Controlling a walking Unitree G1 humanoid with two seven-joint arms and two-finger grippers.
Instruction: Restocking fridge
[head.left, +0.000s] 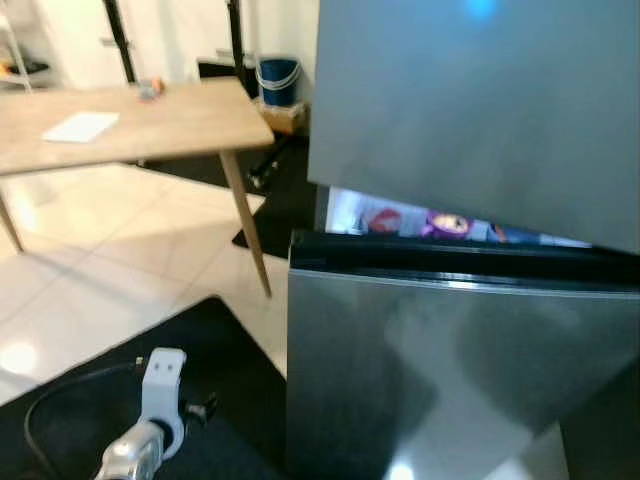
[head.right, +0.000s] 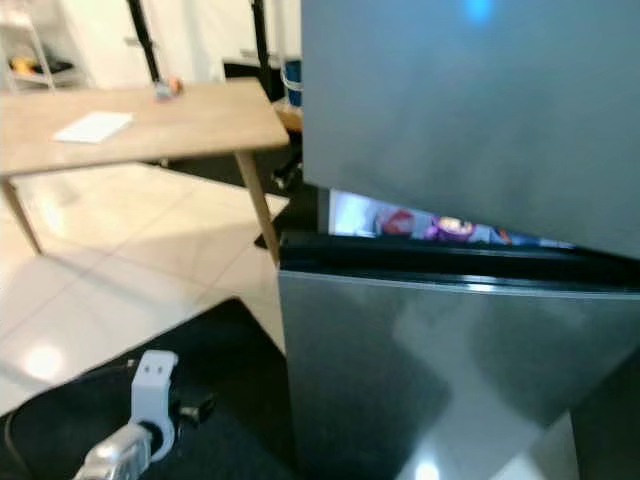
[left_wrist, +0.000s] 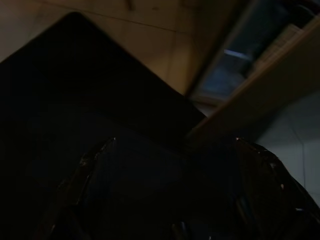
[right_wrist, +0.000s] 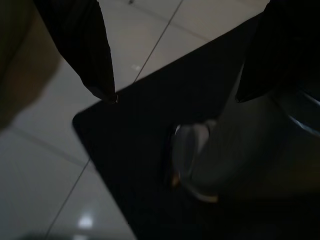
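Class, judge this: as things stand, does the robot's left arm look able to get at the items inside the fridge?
Probably not yet. The left arm hangs low over the black mat, and the fridge's grey door leaves a narrow gap showing the colourful items. The door likely needs swinging wider first.

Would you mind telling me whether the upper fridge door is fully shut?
Yes, the upper fridge door looks shut, but colourful items on a lit shelf show through the gap beneath it.
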